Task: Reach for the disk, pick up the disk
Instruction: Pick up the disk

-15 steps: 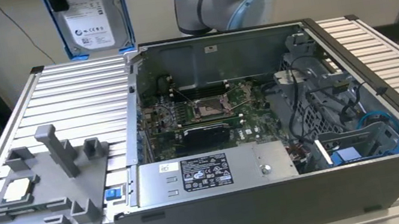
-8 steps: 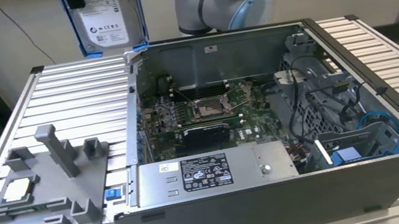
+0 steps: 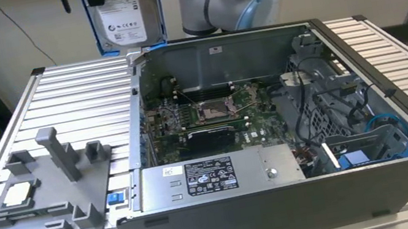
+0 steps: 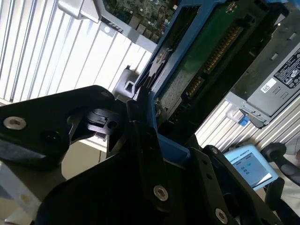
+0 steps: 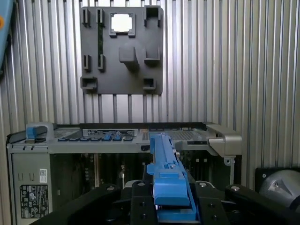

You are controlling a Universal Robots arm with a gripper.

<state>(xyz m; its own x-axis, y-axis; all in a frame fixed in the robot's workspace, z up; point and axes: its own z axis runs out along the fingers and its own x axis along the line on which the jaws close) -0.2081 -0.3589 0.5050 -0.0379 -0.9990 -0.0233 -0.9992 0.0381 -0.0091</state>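
The disk (image 3: 123, 14) hangs upright in the air above the far left corner of the open computer case, with its white label facing the exterior view and a blue bracket along its edges. My gripper (image 4: 149, 123) is shut on it. In the second wrist view the black fingers (image 4: 140, 140) clamp the blue bracket, and the disk's green circuit-board underside (image 4: 206, 51) stretches away from them. In the first wrist view the disk's blue edge (image 5: 165, 168) rises from between the gripper's black jaws (image 5: 169, 197).
The open computer case (image 3: 364, 81) lies on the slatted metal table (image 3: 77, 98), with a power supply (image 3: 214, 178) at its front and a blue caddy (image 3: 376, 153) at the exterior view's right. A grey fixture plate (image 3: 44, 197) holds a small square chip (image 3: 18, 194).
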